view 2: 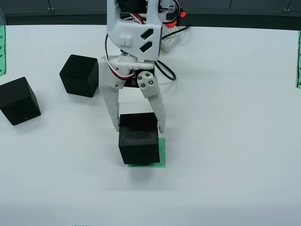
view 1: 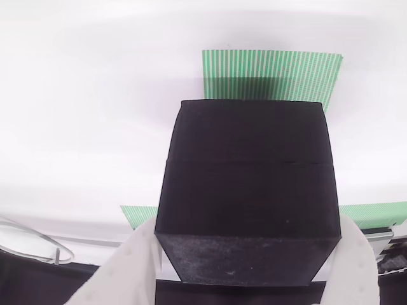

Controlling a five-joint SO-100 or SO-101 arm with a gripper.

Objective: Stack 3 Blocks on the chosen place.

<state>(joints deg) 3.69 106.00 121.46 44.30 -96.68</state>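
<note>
The view from above shows the fingers [view 2: 138, 128] pinching the first black block [view 2: 138, 138] over the green square [view 2: 161, 153], while two more blocks [view 2: 79, 75] [view 2: 19, 100] wait unstacked on the tabletop [view 2: 225, 117].

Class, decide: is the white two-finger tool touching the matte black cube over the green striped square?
Touching. From above, the tool has a finger pressed flush against each side of the cube.
</note>
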